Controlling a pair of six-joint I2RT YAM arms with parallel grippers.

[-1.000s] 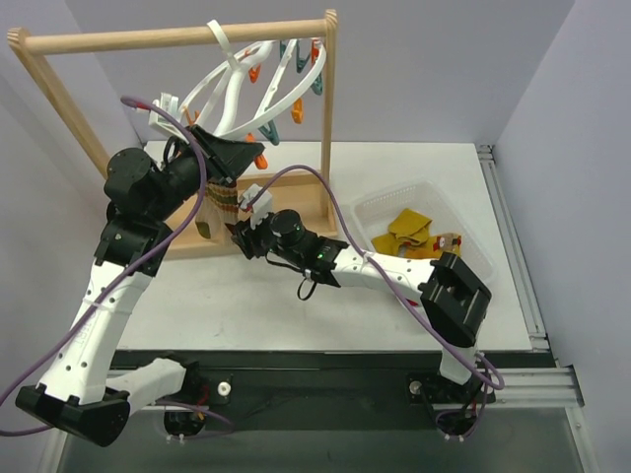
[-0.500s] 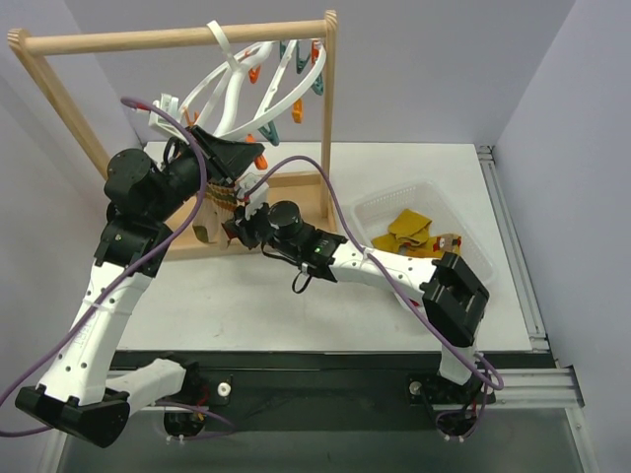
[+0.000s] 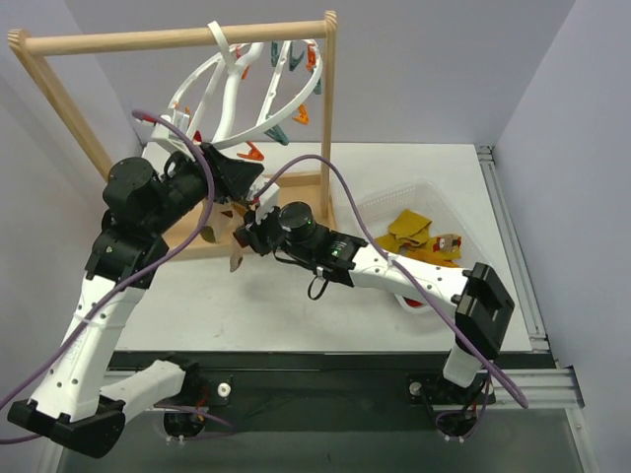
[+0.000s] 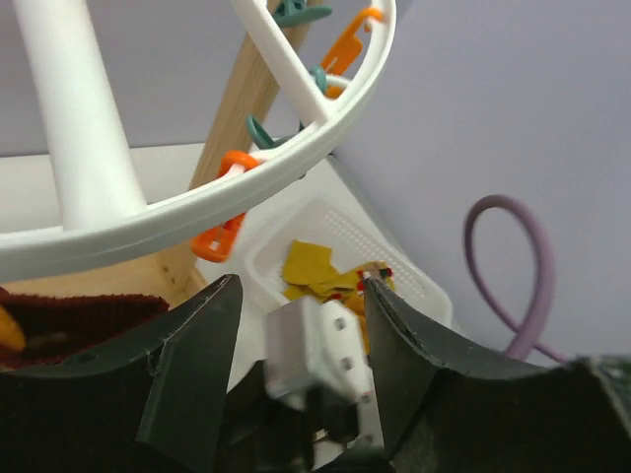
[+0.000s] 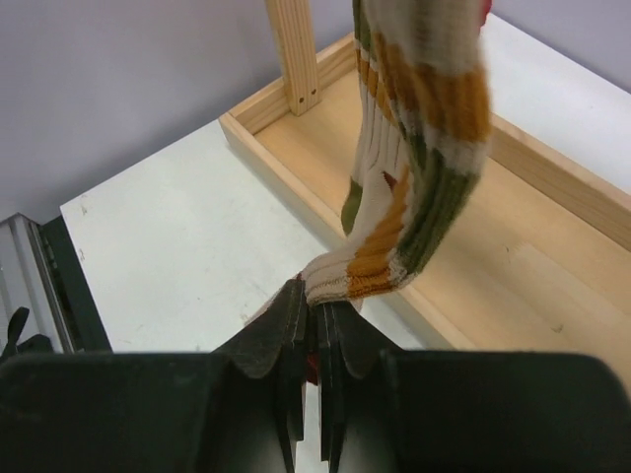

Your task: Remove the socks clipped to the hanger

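Note:
The white ring hanger [image 3: 229, 103] hangs by its hook from the wooden rack, with orange and teal clips on its rim; it also shows in the left wrist view [image 4: 246, 187]. My right gripper [image 5: 317, 305] is shut on the lower edge of a cream, orange and green striped sock [image 5: 424, 148], which runs up out of that view. In the top view it [image 3: 248, 235] sits under the ring. My left gripper [image 4: 296, 335] is open and empty just below the ring [image 3: 240, 177]. A dark red sock [image 4: 59, 315] shows at its left.
The wooden frame rack [image 3: 177, 39] stands at the back left, with its base tray [image 5: 552, 256] behind the striped sock. A clear mesh basket [image 3: 475, 241] at the right holds mustard and red-patterned socks [image 3: 409, 232]. Purple cables loop over both arms.
The hanger ring's near rim has dropped lower. My left gripper now sits lower, off the ring. My right gripper has risen slightly and closed on the sock, and its elbow has moved right.

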